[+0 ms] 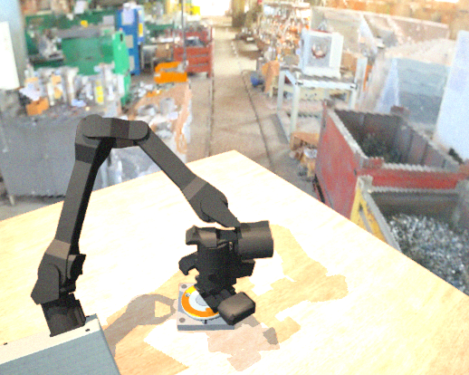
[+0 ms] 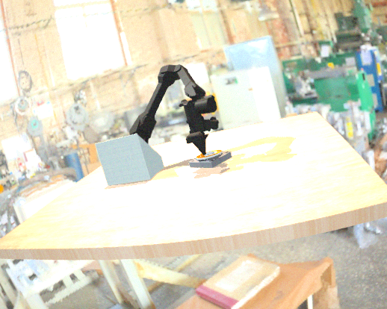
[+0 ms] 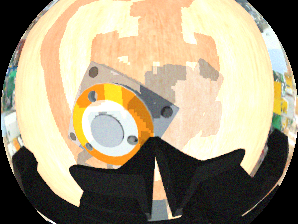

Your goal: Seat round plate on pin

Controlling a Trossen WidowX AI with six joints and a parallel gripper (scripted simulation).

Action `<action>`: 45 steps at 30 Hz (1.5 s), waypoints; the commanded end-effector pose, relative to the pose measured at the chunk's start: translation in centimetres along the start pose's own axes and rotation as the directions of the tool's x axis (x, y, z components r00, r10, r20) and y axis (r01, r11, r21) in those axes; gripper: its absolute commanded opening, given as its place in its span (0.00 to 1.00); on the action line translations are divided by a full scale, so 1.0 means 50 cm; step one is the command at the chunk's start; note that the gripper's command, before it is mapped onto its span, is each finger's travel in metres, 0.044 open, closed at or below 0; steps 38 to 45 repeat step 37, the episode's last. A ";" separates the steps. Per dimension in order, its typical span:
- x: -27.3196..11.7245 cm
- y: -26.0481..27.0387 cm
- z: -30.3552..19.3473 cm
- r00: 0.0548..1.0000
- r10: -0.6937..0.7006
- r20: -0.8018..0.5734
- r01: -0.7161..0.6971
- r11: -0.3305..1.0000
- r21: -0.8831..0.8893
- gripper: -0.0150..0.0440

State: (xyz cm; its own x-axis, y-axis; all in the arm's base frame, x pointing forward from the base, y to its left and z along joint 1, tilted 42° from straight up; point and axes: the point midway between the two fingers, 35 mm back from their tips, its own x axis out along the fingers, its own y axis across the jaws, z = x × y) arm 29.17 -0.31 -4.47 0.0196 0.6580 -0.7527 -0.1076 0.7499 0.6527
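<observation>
The round plate, with an orange and yellow ring around a white middle, sits around the grey post. In the exterior view it looks slightly tilted above the grey square base. Dark round spots or holes show in the plate, one in the orange ring and one in the white part. I cannot tell the tab or the pin apart. My gripper is shut and empty, tips down at the plate's edge; contact is unclear. In the top view its body hides part of the plate.
The base has dark holes near its corners and lies on the wooden table. The arm rises from a grey-blue block beside it. Arm shadows cross the table around the base.
</observation>
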 end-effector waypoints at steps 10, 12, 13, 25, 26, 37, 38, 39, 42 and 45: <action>-0.019 0.002 -0.016 1.000 0.003 -0.013 -0.003 1.000 0.007 0.25; -0.044 0.002 -0.016 1.000 0.002 -0.014 -0.002 1.000 0.007 0.25; -0.056 0.002 -0.018 1.000 0.002 -0.014 -0.002 1.000 0.007 0.25; -0.071 0.003 -0.025 1.000 0.006 -0.012 -0.006 1.000 0.014 0.25; -0.071 0.003 -0.025 1.000 0.006 -0.012 -0.006 1.000 0.014 0.25; -0.071 0.003 -0.025 1.000 0.006 -0.012 -0.006 1.000 0.014 0.25; -0.071 0.003 -0.025 1.000 0.006 -0.012 -0.006 1.000 0.014 0.25; -0.071 0.003 -0.025 1.000 0.006 -0.012 -0.006 1.000 0.014 0.25; -0.071 0.003 -0.025 1.000 0.006 -0.012 -0.006 1.000 0.014 0.25; -0.071 0.003 -0.025 1.000 0.006 -0.012 -0.006 1.000 0.014 0.25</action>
